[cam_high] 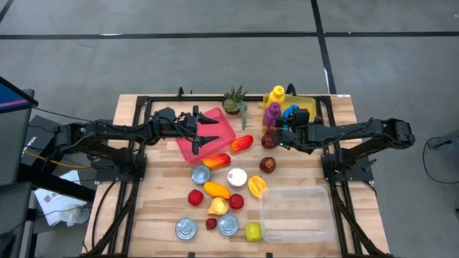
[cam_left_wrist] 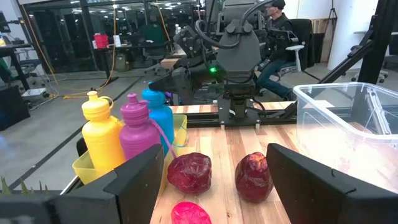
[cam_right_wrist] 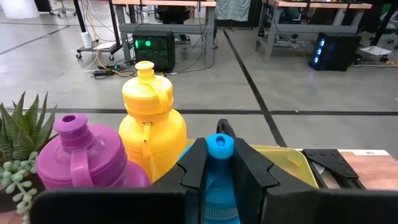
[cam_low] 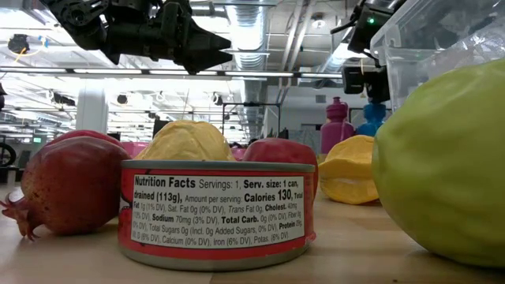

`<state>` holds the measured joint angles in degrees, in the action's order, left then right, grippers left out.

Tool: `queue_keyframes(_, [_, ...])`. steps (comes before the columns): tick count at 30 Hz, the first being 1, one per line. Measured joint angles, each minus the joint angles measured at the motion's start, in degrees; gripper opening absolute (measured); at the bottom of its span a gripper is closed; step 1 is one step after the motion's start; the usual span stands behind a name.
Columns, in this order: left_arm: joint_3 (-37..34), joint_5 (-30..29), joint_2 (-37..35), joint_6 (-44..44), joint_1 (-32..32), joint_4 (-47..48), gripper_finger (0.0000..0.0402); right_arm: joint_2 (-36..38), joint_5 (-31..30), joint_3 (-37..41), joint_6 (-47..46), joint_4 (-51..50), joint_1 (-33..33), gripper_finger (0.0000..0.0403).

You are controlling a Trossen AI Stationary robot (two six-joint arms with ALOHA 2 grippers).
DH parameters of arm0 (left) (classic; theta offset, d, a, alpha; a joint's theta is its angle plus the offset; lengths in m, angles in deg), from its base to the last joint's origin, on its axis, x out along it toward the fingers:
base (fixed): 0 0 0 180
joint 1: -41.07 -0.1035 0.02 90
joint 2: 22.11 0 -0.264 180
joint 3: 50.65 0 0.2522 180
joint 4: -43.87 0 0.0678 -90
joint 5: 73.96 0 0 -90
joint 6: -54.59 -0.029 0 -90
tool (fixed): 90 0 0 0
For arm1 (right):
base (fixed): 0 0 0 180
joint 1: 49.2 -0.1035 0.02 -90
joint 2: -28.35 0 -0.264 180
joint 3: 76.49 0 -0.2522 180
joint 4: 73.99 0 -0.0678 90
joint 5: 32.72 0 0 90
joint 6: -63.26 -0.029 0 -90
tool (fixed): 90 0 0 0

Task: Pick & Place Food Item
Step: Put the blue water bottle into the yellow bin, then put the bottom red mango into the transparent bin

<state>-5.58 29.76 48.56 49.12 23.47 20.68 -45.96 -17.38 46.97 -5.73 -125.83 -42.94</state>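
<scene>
- My right end effector (cam_right_wrist: 219, 163) sits at the far right of the worktop (cam_high: 154, 215), its fingers closed narrowly on the cap of the blue bottle (cam_right_wrist: 219, 149). That bottle is not food.
- My left end effector (cam_high: 206, 129) hovers over the pink tray (cam_high: 215, 123) with its fingers spread wide and nothing between them.
- The food I am meant to move lies mid-worktop: the orange pepper (cam_high: 216, 190), a halved orange (cam_high: 257, 186), the dark pomegranate (cam_high: 268, 165) and a green apple (cam_high: 252, 231) beside the clear bin (cam_high: 297, 211).
- Risk, as I judge it: lifting now would drag the blue bottle out of the yellow caddy (cam_right_wrist: 283, 158), knocking the yellow bottle (cam_right_wrist: 152, 118) and purple bottle (cam_right_wrist: 84, 158) packed against it.
- A grip on a smooth cap could slip and drop the bottle onto the fruit.
- The succulent (cam_high: 234, 100) stands near, and cans (cam_high: 200, 174) scattered among the fruit crowd any approach.
</scene>
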Motion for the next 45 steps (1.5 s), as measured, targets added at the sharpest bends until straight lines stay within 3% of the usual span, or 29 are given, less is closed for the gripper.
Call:
queue_keyframes(22, [0.0, 0.0, 0.0, 0.0, 0.0, 0.0, 0.0278, 0.0, -0.8, 0.1, 0.5, 0.8, -0.7, 0.0211])
queue_keyframes(31, [0.0, 0.0, 0.0, 0.0, 0.0, 0.0, 0.0278, 0.5, -3.4, -1.9, 3.8, 1.2, -1.2, 0.0214])
queue_keyframes(45, [0.0, 0.0, 0.0, 0.0, 0.0, 0.0, 0.0278, 0.5, -7.3, -16.7, 24.3, 1.3, -2.8, 0.0212])
